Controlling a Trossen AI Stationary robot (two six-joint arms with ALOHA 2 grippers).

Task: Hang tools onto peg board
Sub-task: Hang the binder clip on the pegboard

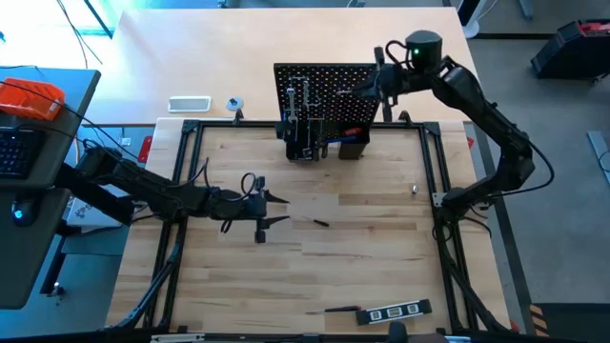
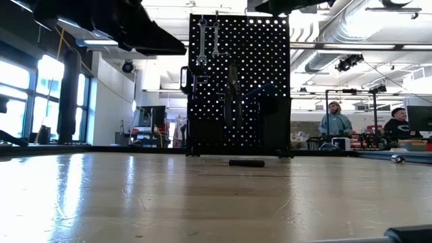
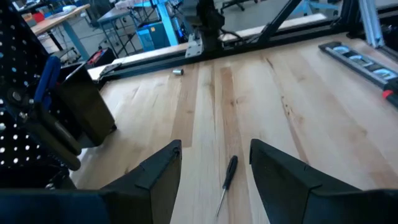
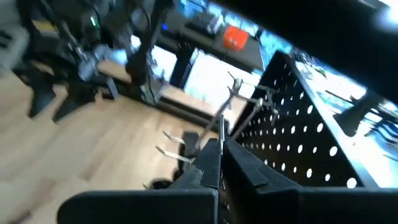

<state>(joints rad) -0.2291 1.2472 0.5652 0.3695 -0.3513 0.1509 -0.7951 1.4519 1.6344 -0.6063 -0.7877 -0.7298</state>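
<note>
**Left arm over screwdriver, right arm at board**

High view: left gripper (image 1: 277, 210) open, holding nothing, mid-table beside small screwdriver (image 1: 321, 223). Right gripper (image 1: 367, 90) at peg board (image 1: 324, 95), fingers shut. Level (image 1: 393, 312) lies near front edge.

Low view: wrenches (image 2: 208, 40) already hung; screwdriver lies in front of board. Grippers seen at top edge.

Left wrist: screwdriver sits between open fingers (image 3: 155, 177), not touched.

Right wrist: fingers closed; thin rod at tips, can't tell if held.

Risk: thin tool may roll or slip when pinched.

Bright daylight from windows (image 2: 40, 94); glare on table (image 2: 101, 189); right wrist view blurred.
</note>
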